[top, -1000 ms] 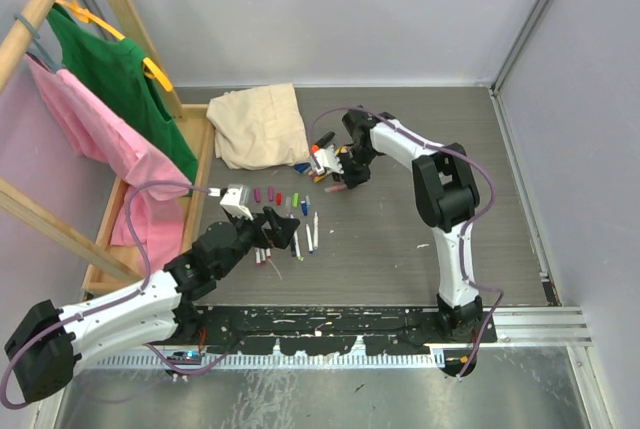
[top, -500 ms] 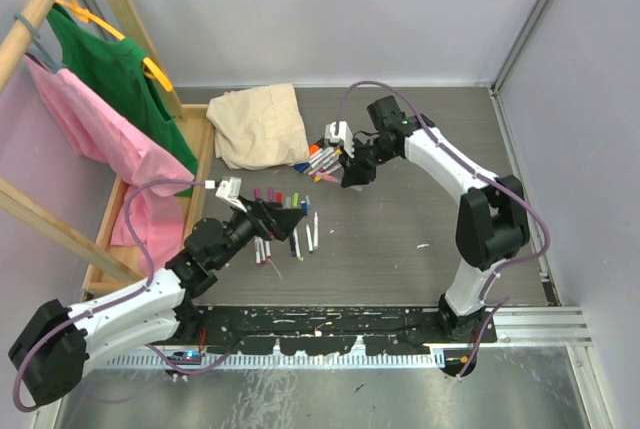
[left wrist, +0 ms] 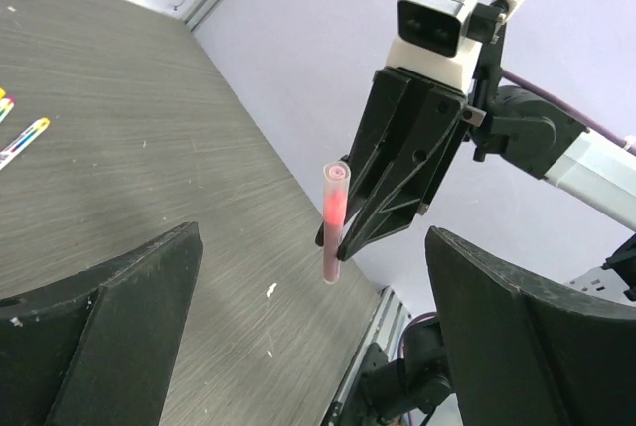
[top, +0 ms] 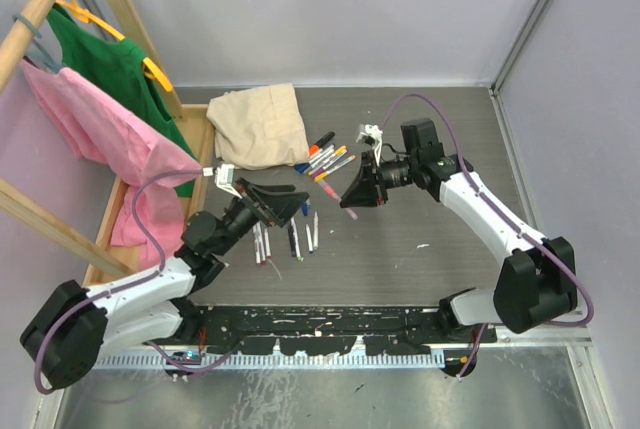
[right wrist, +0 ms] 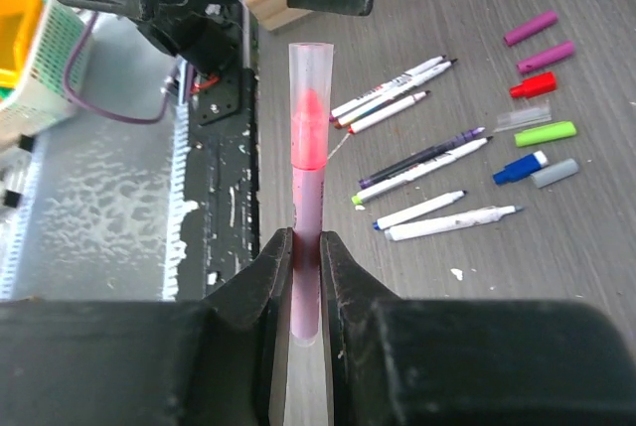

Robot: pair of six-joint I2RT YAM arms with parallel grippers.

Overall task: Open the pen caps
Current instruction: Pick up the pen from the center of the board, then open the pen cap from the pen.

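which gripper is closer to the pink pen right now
Right. The right gripper is shut on the pink pen, gripping the end opposite its cap. The left gripper is open, facing the pen's capped end, not touching it.

the top view looks steeply down from above and behind the arm bases, covering the whole bench (top: 420, 239). the left wrist camera, low and close, looks out between its claw's fingers (left wrist: 313, 237) toward the right claw (right wrist: 306, 247). the right wrist camera faces back at it. both wrist views share the pink pen (left wrist: 333, 213), centre frame.
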